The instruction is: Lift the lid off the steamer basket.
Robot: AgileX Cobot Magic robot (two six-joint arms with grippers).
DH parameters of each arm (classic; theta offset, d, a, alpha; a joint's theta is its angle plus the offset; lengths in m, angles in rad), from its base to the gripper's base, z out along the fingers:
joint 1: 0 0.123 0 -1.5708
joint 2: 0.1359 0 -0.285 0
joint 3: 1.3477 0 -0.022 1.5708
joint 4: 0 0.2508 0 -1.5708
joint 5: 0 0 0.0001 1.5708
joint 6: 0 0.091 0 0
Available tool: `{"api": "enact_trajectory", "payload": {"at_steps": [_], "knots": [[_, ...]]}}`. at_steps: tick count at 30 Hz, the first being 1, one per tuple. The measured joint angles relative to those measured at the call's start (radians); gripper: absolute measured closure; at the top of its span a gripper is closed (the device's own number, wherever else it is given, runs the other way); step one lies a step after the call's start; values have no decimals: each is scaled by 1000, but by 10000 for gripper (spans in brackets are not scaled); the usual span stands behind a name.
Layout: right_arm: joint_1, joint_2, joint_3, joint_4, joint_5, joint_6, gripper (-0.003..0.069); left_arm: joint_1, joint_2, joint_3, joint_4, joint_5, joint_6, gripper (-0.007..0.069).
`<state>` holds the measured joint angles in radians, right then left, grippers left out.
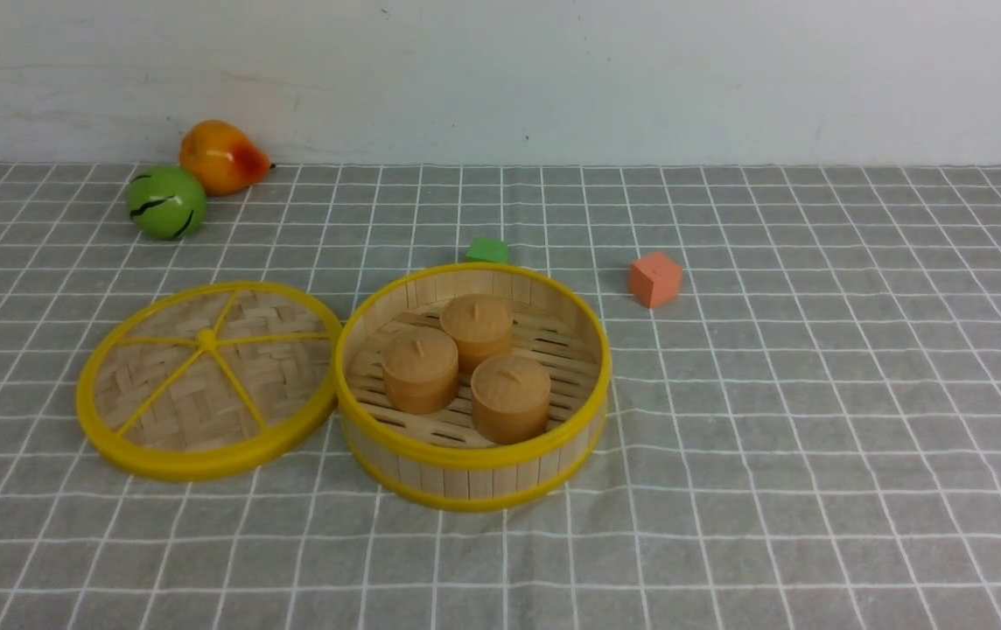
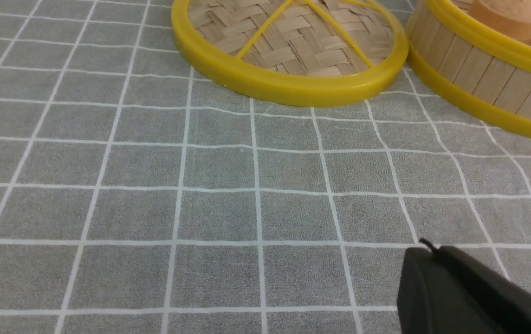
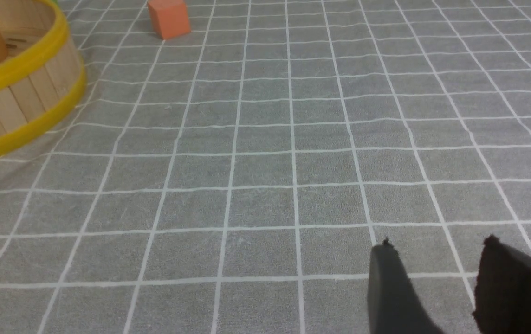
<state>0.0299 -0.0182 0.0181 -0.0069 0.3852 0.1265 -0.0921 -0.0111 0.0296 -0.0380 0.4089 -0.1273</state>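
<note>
Lid (image 1: 208, 380) off — flat on the cloth (image 1: 815, 420), its rim touching the basket (image 1: 472, 385) on the basket's left. Right gripper (image 3: 437, 260) fingers apart, empty, over bare cloth. Left gripper (image 2: 460, 287) — one dark finger visible, can't tell its opening; touches nothing.

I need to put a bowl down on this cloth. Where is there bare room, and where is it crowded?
Free: the cloth right of the steamer basket and nearer than the orange cube, and the strip in front of the lid. Crowded: lid and basket touch; the green block sits just behind the basket; two toy fruits occupy the far left.
</note>
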Motion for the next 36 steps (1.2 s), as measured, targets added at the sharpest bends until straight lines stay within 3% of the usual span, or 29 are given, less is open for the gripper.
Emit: {"api": "enact_trajectory", "payload": {"at_steps": [36], "knots": [[0,0,0,-1,1,0,417,0,0,0,0,1,0,620]]}}
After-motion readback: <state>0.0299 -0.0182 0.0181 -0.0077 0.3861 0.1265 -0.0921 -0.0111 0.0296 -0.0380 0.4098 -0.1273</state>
